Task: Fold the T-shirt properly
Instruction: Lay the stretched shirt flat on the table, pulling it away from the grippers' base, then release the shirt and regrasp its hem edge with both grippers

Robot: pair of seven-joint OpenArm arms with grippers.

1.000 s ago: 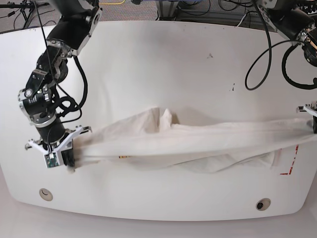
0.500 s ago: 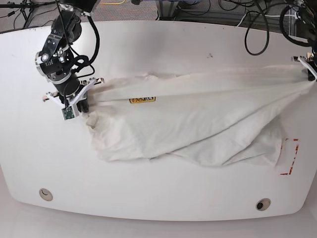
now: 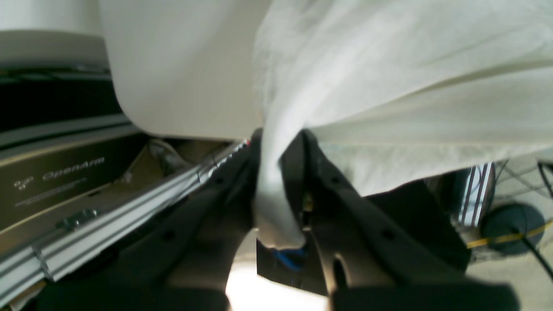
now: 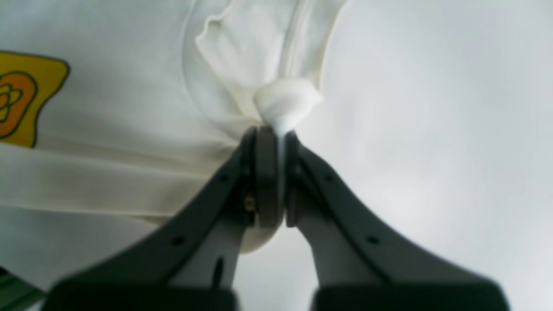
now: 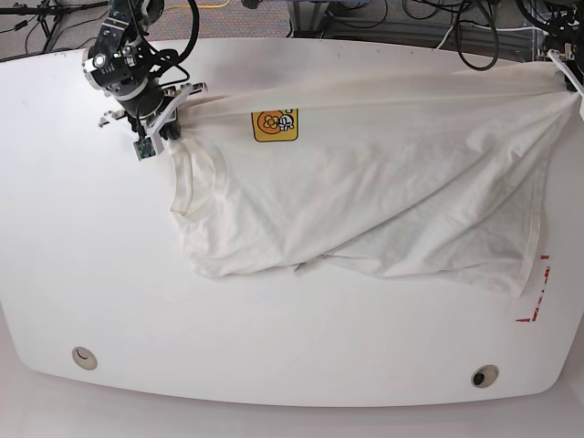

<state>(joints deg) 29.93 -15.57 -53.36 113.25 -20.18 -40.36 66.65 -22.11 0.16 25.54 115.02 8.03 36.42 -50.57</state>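
Base view showed the T-shirt (image 5: 383,192) spread across the far half of the table (image 5: 274,347), its far edge stretched taut between the two tools and its yellow graphic (image 5: 274,124) facing up near the far left. The right tool (image 5: 157,123) was clamped on a bunched corner of cloth at the far left; the right wrist view showed its jaws pressed tight on a small tuft. The left tool (image 3: 281,181) was likewise closed on a pinch of fabric at the far right table edge. No fold looked made yet: the near hem lay rumpled, so flattening and every fold probably remained.
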